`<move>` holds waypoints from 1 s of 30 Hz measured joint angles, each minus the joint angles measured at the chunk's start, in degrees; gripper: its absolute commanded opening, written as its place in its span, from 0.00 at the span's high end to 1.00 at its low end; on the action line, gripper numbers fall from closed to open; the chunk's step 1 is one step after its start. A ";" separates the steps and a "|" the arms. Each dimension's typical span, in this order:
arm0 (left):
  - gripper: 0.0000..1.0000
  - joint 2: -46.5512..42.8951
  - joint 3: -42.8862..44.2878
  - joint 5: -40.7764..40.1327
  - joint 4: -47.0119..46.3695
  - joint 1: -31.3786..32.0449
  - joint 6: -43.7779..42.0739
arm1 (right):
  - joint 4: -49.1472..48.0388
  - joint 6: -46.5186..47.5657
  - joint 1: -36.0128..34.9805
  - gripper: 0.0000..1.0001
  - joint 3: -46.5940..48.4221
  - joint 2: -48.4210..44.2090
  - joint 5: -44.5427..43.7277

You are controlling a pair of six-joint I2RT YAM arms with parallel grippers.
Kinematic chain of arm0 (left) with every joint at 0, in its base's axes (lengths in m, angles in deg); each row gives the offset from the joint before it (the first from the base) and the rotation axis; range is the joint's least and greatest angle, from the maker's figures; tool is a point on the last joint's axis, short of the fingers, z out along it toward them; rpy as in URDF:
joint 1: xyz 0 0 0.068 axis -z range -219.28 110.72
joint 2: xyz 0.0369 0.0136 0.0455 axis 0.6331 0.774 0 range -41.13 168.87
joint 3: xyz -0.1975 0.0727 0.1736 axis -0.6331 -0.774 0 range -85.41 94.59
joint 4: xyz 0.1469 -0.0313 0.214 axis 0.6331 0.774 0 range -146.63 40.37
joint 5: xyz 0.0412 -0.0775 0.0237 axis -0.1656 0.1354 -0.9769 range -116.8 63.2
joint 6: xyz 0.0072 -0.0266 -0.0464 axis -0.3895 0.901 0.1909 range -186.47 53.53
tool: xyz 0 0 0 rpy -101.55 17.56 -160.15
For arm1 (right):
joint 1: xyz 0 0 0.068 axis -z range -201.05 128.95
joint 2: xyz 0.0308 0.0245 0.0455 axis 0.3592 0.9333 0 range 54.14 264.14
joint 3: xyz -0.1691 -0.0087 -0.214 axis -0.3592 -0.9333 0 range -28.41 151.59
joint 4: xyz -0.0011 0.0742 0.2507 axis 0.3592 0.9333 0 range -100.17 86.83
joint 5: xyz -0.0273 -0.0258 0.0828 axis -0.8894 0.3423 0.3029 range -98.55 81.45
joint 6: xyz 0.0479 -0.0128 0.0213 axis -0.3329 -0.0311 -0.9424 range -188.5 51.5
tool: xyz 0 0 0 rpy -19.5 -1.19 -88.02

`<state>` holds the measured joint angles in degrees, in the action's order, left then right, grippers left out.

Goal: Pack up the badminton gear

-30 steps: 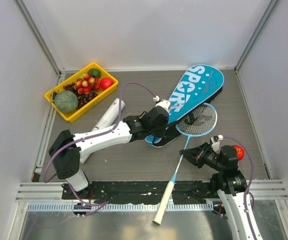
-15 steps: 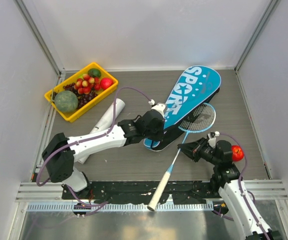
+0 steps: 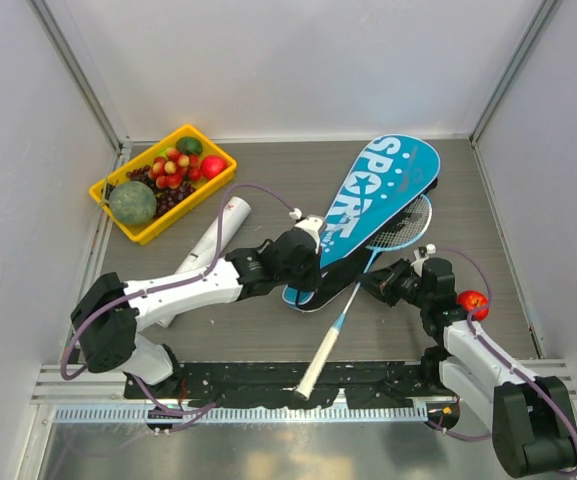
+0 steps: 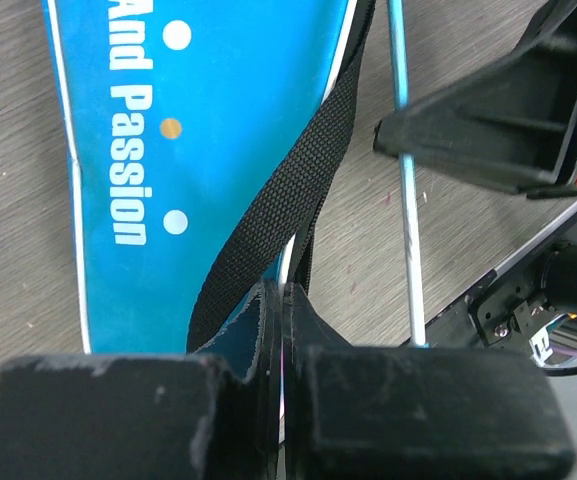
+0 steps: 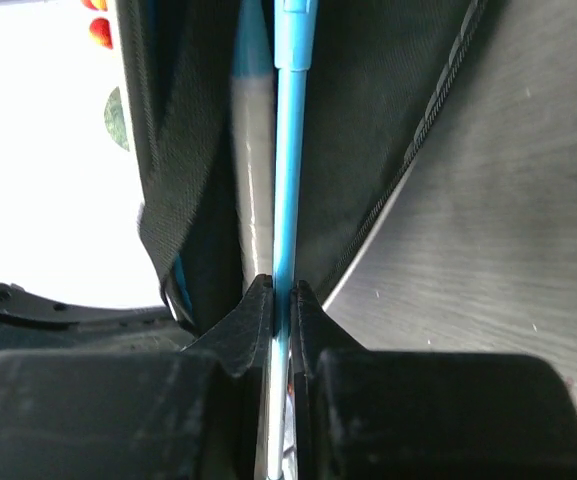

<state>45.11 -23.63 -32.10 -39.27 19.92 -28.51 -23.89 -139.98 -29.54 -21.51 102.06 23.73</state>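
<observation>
**Both arms at the bag and racket.**
The left gripper (image 4: pixel 280 305) is pinched shut on the near edge of the bag (image 3: pixel 373 195), which lies diagonally at mid-table. The right gripper (image 5: pixel 278 292) is clamped on the shaft of a racket (image 3: pixel 318 360). The bag partly covers the racket's head, and its handle points toward the arms. The tube (image 3: pixel 211 243) lies left of the bag.

bag (image 3: pixel 378 190) lies diagonal on table (image 3: pixel 278 170) | left of bag: tube (image 3: pixel 211 243), then tray (image 3: pixel 144 236); lane between tube and bag crossed by left arm (image 3: pixel 188 285) | bag's near end: left gripper (image 3: pixel 308 243), racket (image 3: pixel 336 325) shaft, right gripper (image 3: pixel 370 284) crowded together | right of bag: narrow bare strip, apple (image 3: pixel 471 300) | beyond bag: bare
</observation>
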 measured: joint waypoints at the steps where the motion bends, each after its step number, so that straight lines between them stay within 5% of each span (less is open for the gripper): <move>1: 1.00 -0.48 -0.48 0.02 0.00 0.00 -0.02 | 0.02 0.94 0.04 0.94 1.09 0.94 -0.72; 14: 1.00 -4.57 -7.08 0.98 -1.38 -0.02 -0.92 | -1.46 6.29 0.52 0.95 8.61 10.97 -9.16; 30: 1.00 -6.27 -12.44 2.10 -9.14 -0.33 -0.66 | -19.12 3.82 -0.26 0.95 10.82 30.47 -9.01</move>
<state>38.84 -36.07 -30.00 -48.40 19.59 -29.17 -43.01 -136.16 -29.80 -10.69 132.53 14.72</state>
